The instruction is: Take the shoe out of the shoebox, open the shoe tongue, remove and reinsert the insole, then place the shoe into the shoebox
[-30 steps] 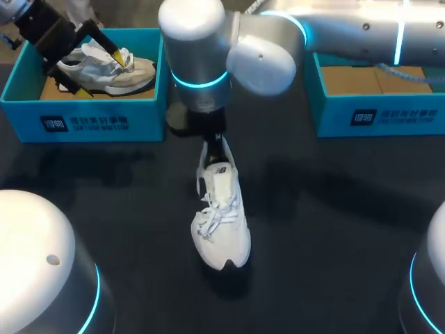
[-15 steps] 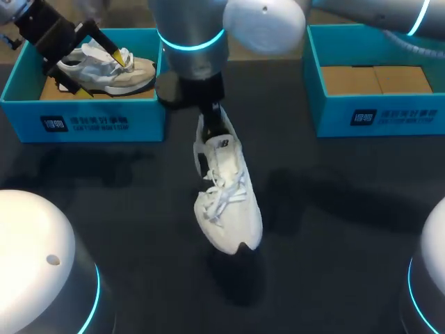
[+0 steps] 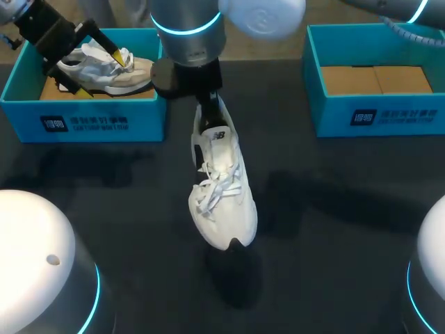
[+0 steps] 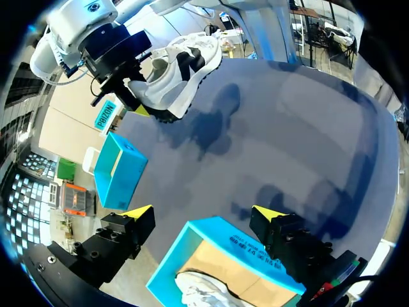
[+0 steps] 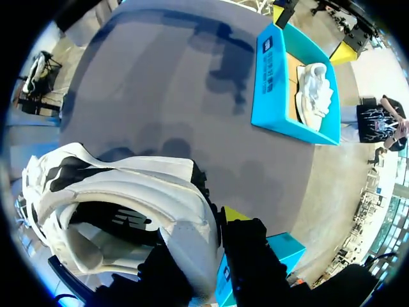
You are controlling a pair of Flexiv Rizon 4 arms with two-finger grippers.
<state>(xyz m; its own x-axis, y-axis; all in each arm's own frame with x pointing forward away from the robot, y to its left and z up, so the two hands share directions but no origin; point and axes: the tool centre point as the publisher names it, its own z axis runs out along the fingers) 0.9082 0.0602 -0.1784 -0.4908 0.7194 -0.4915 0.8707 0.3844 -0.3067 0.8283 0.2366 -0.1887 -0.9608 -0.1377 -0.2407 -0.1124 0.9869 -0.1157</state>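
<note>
Head view: the right gripper [image 3: 211,111], reaching in from the right to the middle of the table [image 3: 348,209], has its fingers clamped on the heel of a white shoe [image 3: 219,188]. The shoe hangs toe-down and laces up, clear of the dark surface, with its shadow [image 3: 236,282] cast near the toe. The left gripper [image 3: 97,73] is at the left shoebox [image 3: 83,122], its yellow-tipped fingers spread apart on either side of a second shoe [image 3: 111,73] lying inside. The right shoebox [image 3: 375,115] stands well apart at the far right, its cardboard floor showing.

Left wrist view: the left gripper [image 4: 203,214] has its two fingers wide apart and gripping nothing. The left shoebox [image 4: 211,240] sits under them, and part of the second shoe [image 4: 204,291] shows in it. Ahead, across the table [image 4: 300,128], the right gripper [image 4: 131,83] holds the white shoe [image 4: 179,67] in the air, sole toward the table. The right shoebox [image 4: 118,173] stands beyond it.

Right wrist view: the right gripper [image 5: 208,230] is closed on the heel collar of the white shoe [image 5: 121,198], with one yellow fingertip [image 5: 233,214] pressed against the outside of the heel. The shoe's open mouth faces the camera. Across the table [image 5: 179,83] stands the left shoebox [image 5: 268,89], with the second shoe [image 5: 313,89] inside. A corner of the right shoebox [image 5: 284,243] shows just beside the gripper.
</note>
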